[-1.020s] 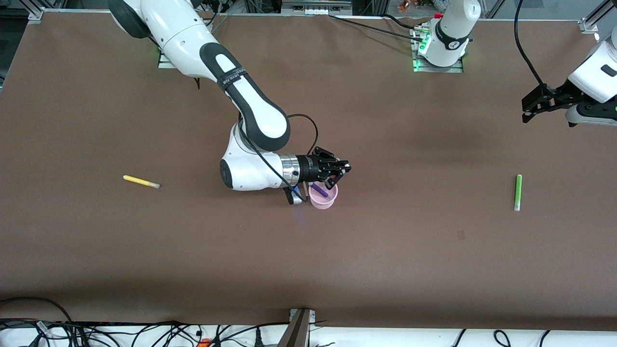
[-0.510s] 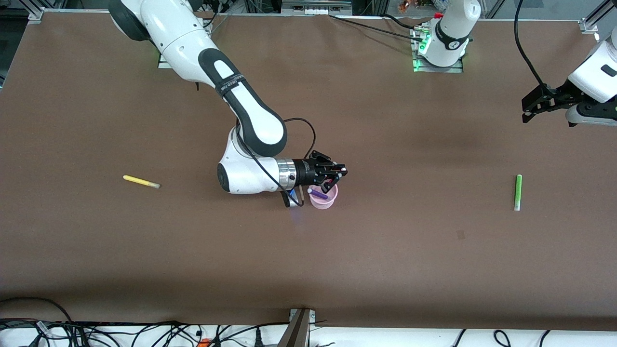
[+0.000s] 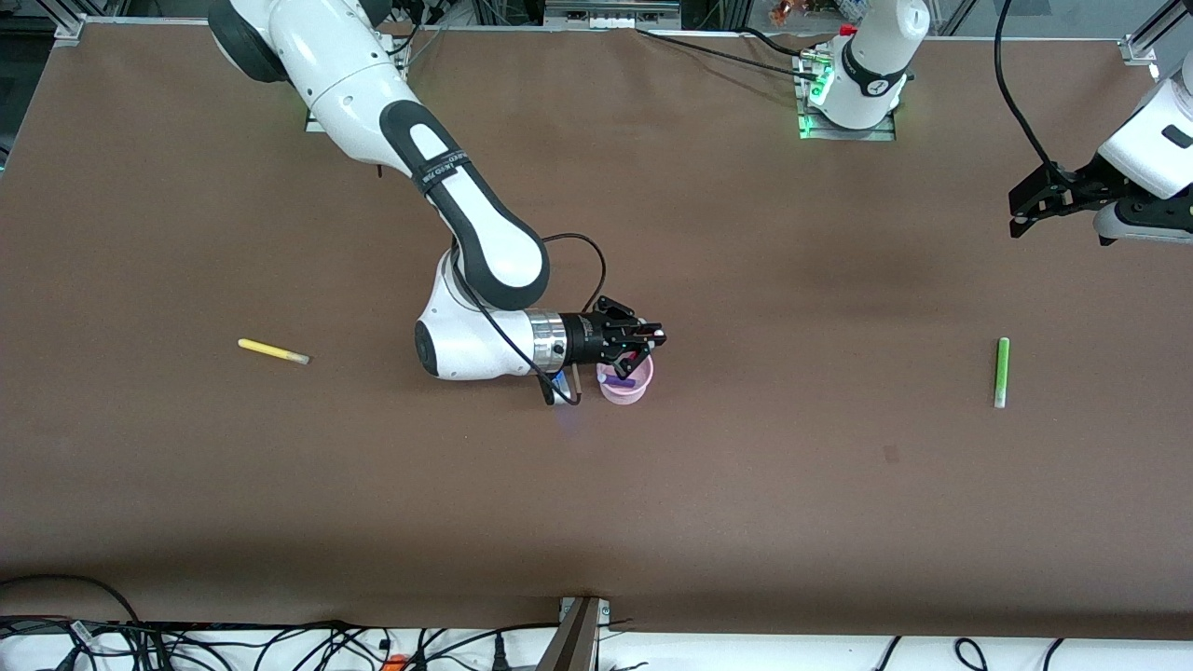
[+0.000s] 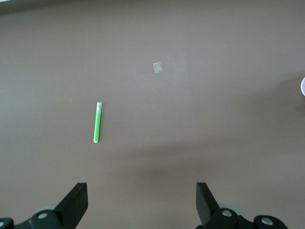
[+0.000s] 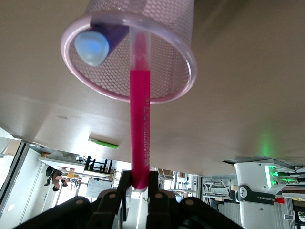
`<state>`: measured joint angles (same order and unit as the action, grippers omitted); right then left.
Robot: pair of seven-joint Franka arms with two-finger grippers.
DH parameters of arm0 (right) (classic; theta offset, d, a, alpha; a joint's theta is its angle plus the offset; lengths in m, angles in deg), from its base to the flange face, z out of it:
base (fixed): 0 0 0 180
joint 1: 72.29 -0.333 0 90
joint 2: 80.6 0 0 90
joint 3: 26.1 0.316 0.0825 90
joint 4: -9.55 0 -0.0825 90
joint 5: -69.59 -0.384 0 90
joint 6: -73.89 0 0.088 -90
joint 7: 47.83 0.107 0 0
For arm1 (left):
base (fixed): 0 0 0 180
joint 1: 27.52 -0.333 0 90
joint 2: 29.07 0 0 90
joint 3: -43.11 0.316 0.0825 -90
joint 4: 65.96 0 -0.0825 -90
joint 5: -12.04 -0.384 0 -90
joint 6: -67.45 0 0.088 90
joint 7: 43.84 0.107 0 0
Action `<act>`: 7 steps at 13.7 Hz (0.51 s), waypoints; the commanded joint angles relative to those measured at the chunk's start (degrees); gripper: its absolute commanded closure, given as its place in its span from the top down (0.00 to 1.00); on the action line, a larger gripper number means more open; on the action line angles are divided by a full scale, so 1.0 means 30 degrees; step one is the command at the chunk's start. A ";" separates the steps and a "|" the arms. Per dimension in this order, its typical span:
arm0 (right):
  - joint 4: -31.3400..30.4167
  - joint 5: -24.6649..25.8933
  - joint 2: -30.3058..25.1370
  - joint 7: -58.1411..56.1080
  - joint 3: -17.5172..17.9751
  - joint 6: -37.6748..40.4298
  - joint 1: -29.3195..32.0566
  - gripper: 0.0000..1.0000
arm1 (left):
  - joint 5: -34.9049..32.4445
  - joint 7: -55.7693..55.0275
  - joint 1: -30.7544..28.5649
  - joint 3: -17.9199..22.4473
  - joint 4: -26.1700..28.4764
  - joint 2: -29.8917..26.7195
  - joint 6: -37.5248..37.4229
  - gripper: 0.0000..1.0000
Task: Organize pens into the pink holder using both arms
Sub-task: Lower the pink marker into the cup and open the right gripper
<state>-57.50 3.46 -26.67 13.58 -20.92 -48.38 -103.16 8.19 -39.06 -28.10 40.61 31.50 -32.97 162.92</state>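
My right gripper (image 3: 652, 339) hangs over the pink holder (image 3: 626, 388) in the middle of the table. It is shut on the magenta pen (image 5: 140, 138), whose other end dips into the mesh holder (image 5: 177, 71). The purple pen (image 3: 616, 380) leans inside the holder, pale end up (image 5: 91, 47). The yellow pen (image 3: 272, 351) lies toward the right arm's end. The green pen (image 3: 1001, 371) lies toward the left arm's end and shows in the left wrist view (image 4: 97, 122). My left gripper (image 3: 1025, 210) waits open and empty in the air, its jaws wide apart (image 4: 141, 200).
Both arm bases stand along the table edge farthest from the front camera. A small pale patch (image 4: 157, 67) marks the brown table (image 3: 746, 503) near the green pen. Cables lie off the table edge nearest the front camera.
My right gripper has shifted a little toward the right arm's end and come down closer over the holder with the magenta pen. The left arm has not moved.
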 commanded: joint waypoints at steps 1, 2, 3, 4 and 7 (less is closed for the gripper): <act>0.0494 -0.0426 0.0540 -0.0636 0.0060 0.0267 0.0211 0.02 | 0.0317 -0.0100 -0.0072 -0.0075 -0.0524 0.0190 -0.0358 1.00; 0.0494 -0.0426 0.0540 -0.0726 0.0060 0.0267 0.0211 0.02 | 0.0317 -0.0100 -0.0072 -0.0075 -0.0524 0.0190 -0.0358 1.00; 0.0494 -0.0426 0.0540 -0.0726 0.0060 0.0267 0.0211 0.02 | 0.0317 -0.0100 -0.0072 -0.0075 -0.0524 0.0190 -0.0358 1.00; 0.0494 -0.0426 0.0540 -0.0726 0.0060 0.0267 0.0211 0.04 | 0.0317 -0.0100 -0.0072 -0.0075 -0.0524 0.0190 -0.0358 1.00; 0.0494 -0.0426 0.0540 -0.0726 0.0060 0.0296 0.0356 0.33 | 0.0317 -0.0100 -0.0072 -0.0075 -0.0524 0.0190 -0.0358 1.00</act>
<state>-57.50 3.45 -25.88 12.43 -20.93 -48.38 -102.74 8.19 -39.06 -28.10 40.61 31.50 -32.97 162.92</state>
